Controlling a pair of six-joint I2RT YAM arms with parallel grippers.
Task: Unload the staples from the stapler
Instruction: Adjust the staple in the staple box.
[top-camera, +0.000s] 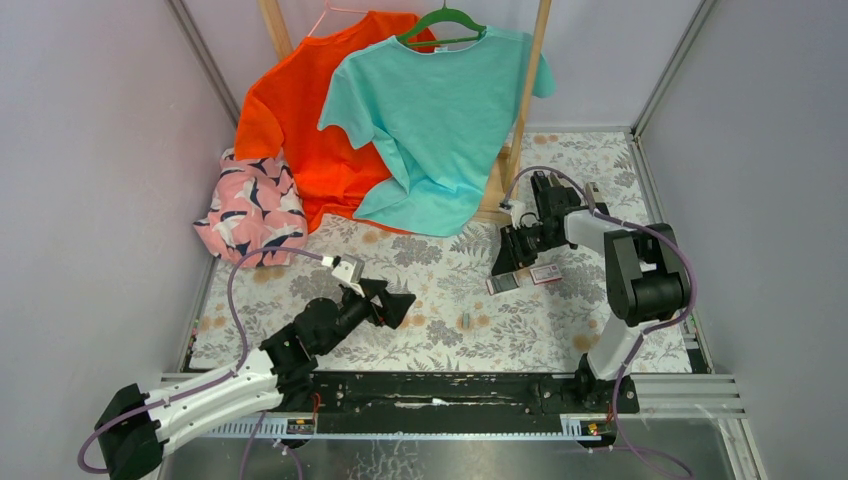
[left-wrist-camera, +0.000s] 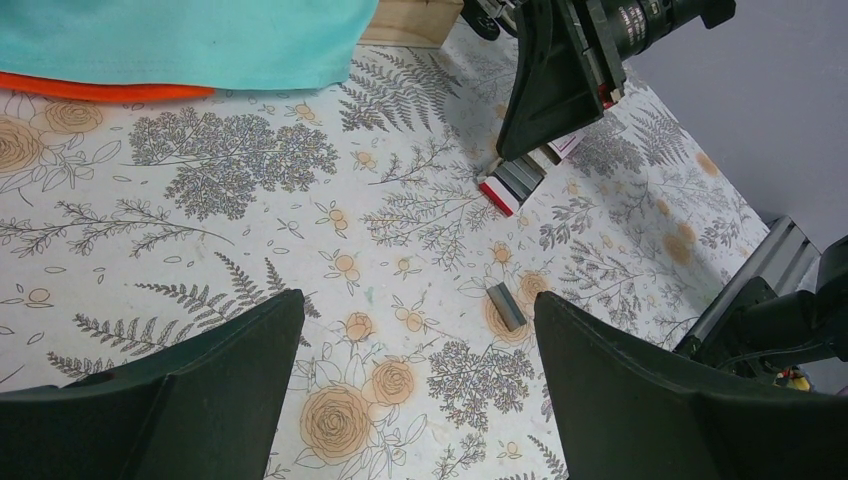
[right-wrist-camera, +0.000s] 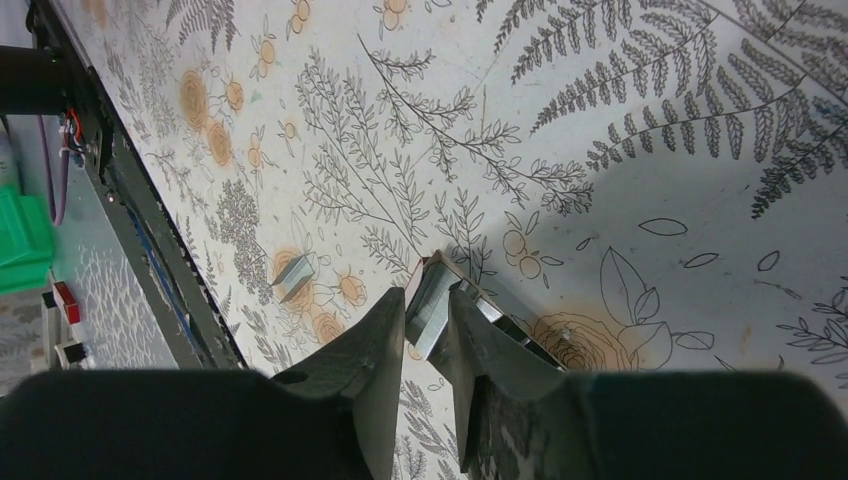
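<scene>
A short silvery strip of staples (right-wrist-camera: 430, 318) stands between the fingers of my right gripper (right-wrist-camera: 428, 295), which is closed onto it right above a small red-edged tray (left-wrist-camera: 499, 192) holding more strips. In the top view that gripper (top-camera: 506, 268) points down at the tray (top-camera: 505, 284), right of centre. Another loose strip of staples (left-wrist-camera: 507, 306) lies flat on the floral cloth, seen also from above (top-camera: 465, 320) and from the right wrist (right-wrist-camera: 290, 276). My left gripper (left-wrist-camera: 418, 300) hovers wide open over the cloth, with that strip just inside its right finger. A black stapler shows behind my right arm in the top view.
A white-and-pink box (top-camera: 546, 275) lies beside the tray. At the back a wooden rack carries a teal shirt (top-camera: 440, 120) and an orange shirt (top-camera: 300, 130). A pink patterned cloth (top-camera: 250, 205) lies at the back left. A black rail (top-camera: 440, 390) runs along the near edge.
</scene>
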